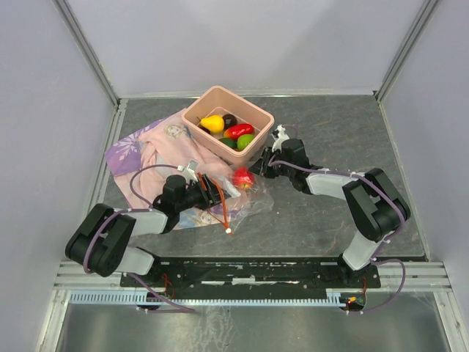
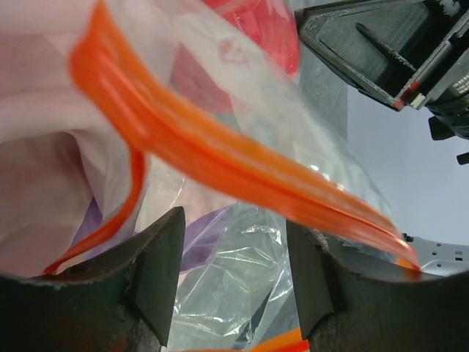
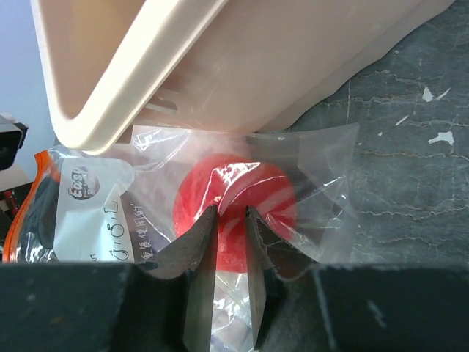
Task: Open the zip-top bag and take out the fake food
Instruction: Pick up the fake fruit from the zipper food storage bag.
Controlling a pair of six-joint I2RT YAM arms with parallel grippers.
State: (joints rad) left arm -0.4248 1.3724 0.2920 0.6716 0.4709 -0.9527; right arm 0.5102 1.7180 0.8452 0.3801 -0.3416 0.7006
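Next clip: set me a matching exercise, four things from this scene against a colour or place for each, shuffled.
1 zip strip
2 tub
3 red fake food
4 cloth

A inside the clear zip-top bag
B orange
C pink and purple, spread left of the tub
D salmon pink, holding other fake food

Pairs: 1-B, 2-D, 3-A, 4-C

On the table (image 1: 330, 132) at my twelve o'clock lies the zip-top bag (image 1: 245, 199) with one fake food (image 1: 243, 177) piece inside, the tub (image 1: 217, 144) holding more just behind, the cloth (image 1: 143, 150) spreading toward ten o'clock.
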